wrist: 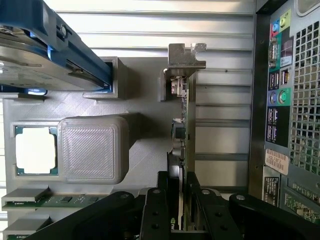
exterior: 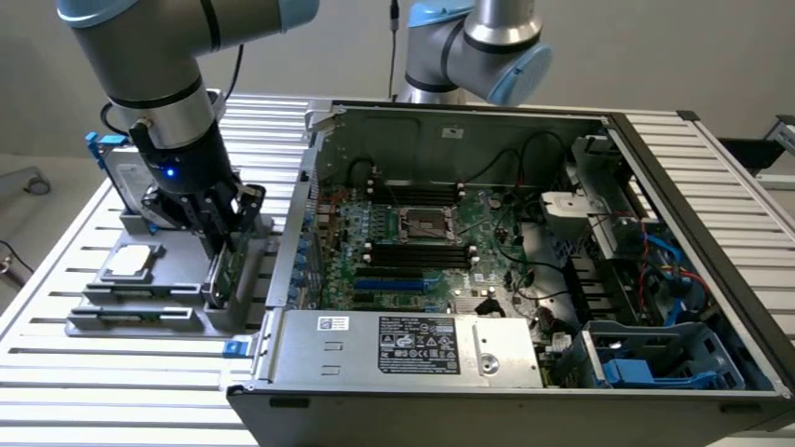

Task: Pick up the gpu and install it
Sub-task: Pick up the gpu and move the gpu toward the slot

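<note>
The gpu (exterior: 227,272) stands on its long edge in a slot of the grey holder (exterior: 137,315), left of the open computer case (exterior: 286,349) in the exterior view. From above, the arm's gripper (exterior: 223,233) has come down onto the card. In the wrist view the gpu (wrist: 183,125) runs edge-on, with its metal bracket (wrist: 185,60) at the far end. The gripper (wrist: 181,202) is shut on the gpu, one black finger (wrist: 159,210) pressed to each face of the card. The card still sits in the holder's slot.
The holder also carries a silver hard drive in a blue frame (exterior: 122,168), a square silver chip (exterior: 133,262) and memory sticks (wrist: 50,201). The motherboard (exterior: 410,244) lies exposed inside the case. A second arm (exterior: 478,42) stands behind the case.
</note>
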Motion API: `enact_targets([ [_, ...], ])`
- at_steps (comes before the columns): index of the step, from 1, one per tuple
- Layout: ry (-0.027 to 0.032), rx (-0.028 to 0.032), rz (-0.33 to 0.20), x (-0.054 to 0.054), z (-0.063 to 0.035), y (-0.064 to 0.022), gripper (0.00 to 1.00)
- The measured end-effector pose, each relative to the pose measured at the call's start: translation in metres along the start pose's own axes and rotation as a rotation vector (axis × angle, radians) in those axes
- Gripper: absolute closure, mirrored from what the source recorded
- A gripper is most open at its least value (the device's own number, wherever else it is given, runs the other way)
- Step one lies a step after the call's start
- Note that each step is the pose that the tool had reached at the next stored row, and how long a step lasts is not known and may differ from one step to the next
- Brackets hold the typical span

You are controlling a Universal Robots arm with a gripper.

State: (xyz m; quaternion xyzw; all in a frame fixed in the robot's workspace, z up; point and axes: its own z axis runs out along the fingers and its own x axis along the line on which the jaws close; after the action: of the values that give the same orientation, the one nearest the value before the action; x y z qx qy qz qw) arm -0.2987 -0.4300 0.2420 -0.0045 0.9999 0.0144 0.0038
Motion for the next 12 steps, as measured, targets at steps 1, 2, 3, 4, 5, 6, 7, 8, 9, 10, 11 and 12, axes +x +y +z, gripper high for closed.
enact_targets([
  [1,0.0,0.0,0.0,0.0,0.0,0.0,0.74],
  [2,0.0,-0.0001,0.0,0.0,0.0,0.0,0.74],
  [3,-0.0002,-0.0002,0.0,0.0,-0.0002,0.0,0.74],
  [4,-0.0001,-0.0003,0.0,0.0,-0.0012,0.0,0.74],
  [5,-0.0001,-0.0004,0.0,0.0,-0.0026,0.0001,0.74],
  [6,0.0,-0.0004,0.0,0.0,-0.0046,0.0002,0.74],
  [7,0.0,-0.0004,0.0,0.0,-0.007,0.0002,0.74],
  [8,0.0001,-0.0004,0.0,0.0,-0.0099,0.0003,0.74],
  [9,0.0,-0.0004,0.0,0.0,-0.0131,0.0004,0.74],
  [10,0.0001,-0.0005,0.0,0.0,-0.0172,0.0005,0.74],
  [11,0.0002,-0.0003,0.0,0.0,-0.0217,0.0006,0.74],
  [12,0.0,-0.0004,0.0,0.0,-0.0262,0.0008,0.74],
])
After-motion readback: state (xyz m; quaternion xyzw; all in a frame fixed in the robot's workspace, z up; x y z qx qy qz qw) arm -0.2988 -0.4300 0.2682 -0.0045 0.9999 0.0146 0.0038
